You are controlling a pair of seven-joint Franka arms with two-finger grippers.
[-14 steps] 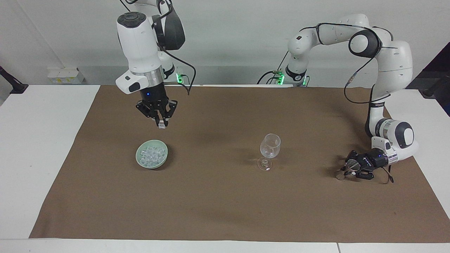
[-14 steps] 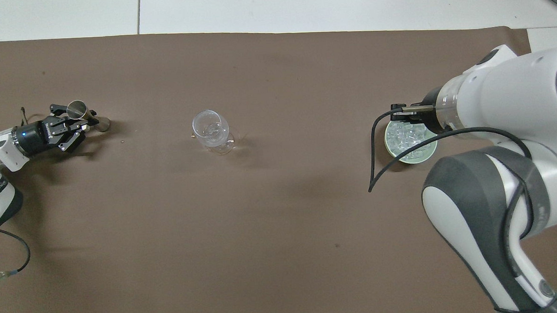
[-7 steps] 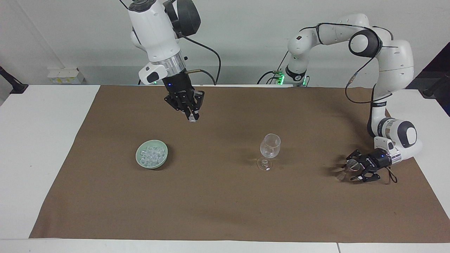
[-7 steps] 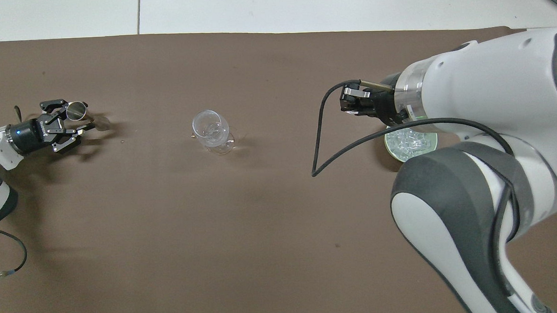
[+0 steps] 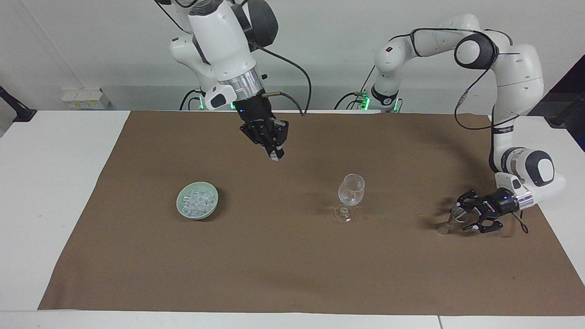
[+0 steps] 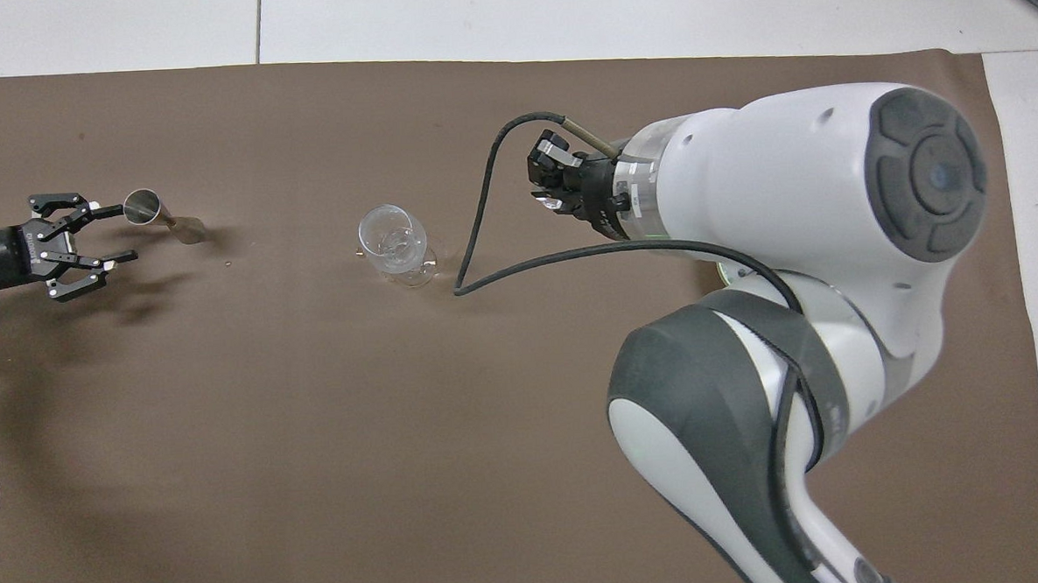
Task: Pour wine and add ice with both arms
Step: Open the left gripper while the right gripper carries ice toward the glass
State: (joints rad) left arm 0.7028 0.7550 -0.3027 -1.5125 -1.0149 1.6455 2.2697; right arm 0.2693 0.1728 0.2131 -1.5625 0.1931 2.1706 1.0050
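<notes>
A clear wine glass [image 5: 351,191] stands upright mid-mat; it also shows in the overhead view [image 6: 392,244]. A pale green bowl [image 5: 181,208] with a heap of ice [image 5: 197,199] sits toward the right arm's end; in the overhead view the right arm hides nearly all of it. My right gripper [image 5: 274,156] is raised over the mat between bowl and glass, shut on one small ice cube [image 5: 274,158]. It also shows in the overhead view [image 6: 549,188]. My left gripper [image 5: 468,213] is open, low beside a small metal measuring cup [image 5: 450,219] that stands free [image 6: 162,218].
A brown mat [image 5: 292,274] covers the white table [image 5: 45,183]. The right arm's black cable [image 6: 474,232] loops high by its wrist, well away from the glass. A small white box [image 5: 82,98] sits at the table's edge nearest the robots, at the right arm's end.
My right gripper has carried the ice cube up from beside the bowl toward the wine glass. My left gripper has let go of the metal cup and drawn back from it, open.
</notes>
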